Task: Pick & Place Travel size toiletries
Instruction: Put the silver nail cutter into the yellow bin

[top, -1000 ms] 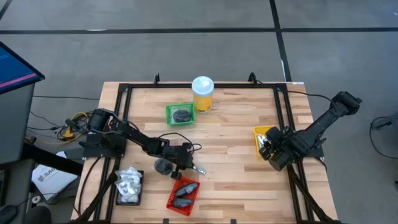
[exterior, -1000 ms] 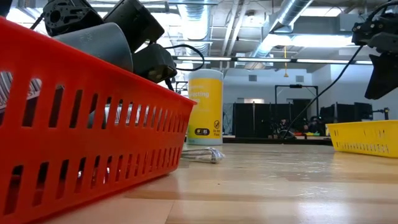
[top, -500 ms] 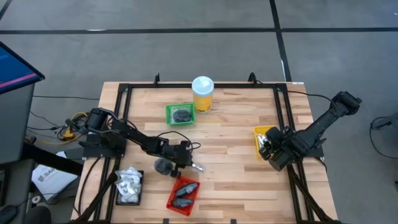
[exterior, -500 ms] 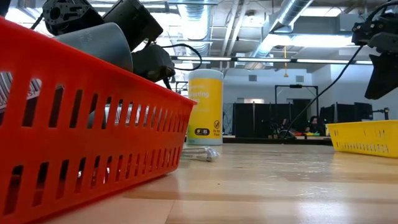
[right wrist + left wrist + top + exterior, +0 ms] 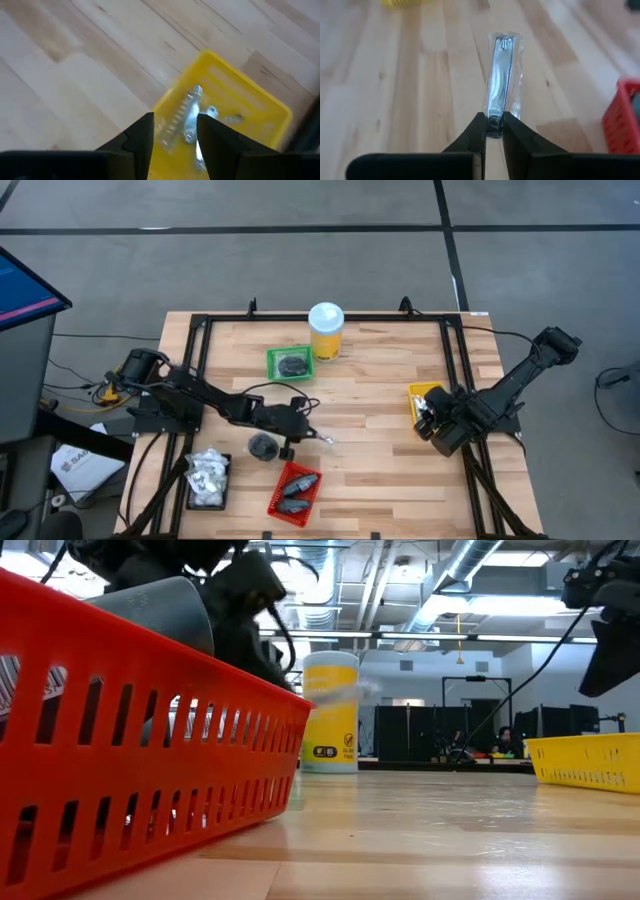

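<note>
Wrapped nail clipper (image 5: 501, 85) (silvery) pinched by left gripper's (image 5: 493, 131) nearly closed jaws.

Little lettering anywhere is sharp enough to read

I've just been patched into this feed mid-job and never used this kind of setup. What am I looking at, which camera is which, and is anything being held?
Two dark robot arms work at a wooden table. One camera looks straight down, one sits at table height, and one rides on each wrist. The left gripper, near the middle, is shut on a wrapped nail clipper, lifted off the wood. The right gripper hangs open above the yellow tray, which holds more silvery items. Also there: a red tray of long grey items, a green tray, a black tray of white sachets, and a yellow jar.
</note>
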Controlling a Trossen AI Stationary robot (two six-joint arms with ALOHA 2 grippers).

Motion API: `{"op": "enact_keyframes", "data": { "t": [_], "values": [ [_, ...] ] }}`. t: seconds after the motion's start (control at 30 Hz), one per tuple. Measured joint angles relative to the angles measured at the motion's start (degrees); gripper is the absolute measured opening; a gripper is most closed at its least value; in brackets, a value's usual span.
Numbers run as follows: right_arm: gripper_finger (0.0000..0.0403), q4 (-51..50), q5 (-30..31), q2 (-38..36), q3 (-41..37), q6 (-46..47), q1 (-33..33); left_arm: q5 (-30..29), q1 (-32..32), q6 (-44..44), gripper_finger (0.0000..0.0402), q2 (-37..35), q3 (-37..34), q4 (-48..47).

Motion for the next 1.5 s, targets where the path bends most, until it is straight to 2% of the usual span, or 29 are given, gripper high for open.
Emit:
{"op": "enact_keyframes", "data": {
  "t": [0.4, 0.8, 1.0, 1.27, 1.5],
  "values": [
    [0.0128, 21.27, 6.89, -0.17, 0.02, -20.70, -0.02, -2.40, 0.00, -1.09, 0.0026, -7.29, 0.07, 5.25],
    [0.0127, 51.50, 9.23, -0.15, 0.04, -50.30, -0.98, -3.38, 0.00, -1.09, 0.0026, -7.86, 0.13, 20.02],
    [0.0127, 62.65, 9.22, -0.15, 0.02, -62.80, -3.15, -3.60, 0.00, -1.09, 0.0026, -7.86, 0.13, 27.31],
    [0.0127, 75.61, 9.14, -0.13, 0.04, -74.71, -5.60, -4.94, 0.28, -1.03, 0.0026, -7.84, 0.13, 32.24],
    [0.0127, 80.66, 7.60, 0.11, 0.04, -78.08, -7.34, -5.34, 0.35, -0.98, 0.0026, -7.81, 0.13, 35.83]
  ]
}}
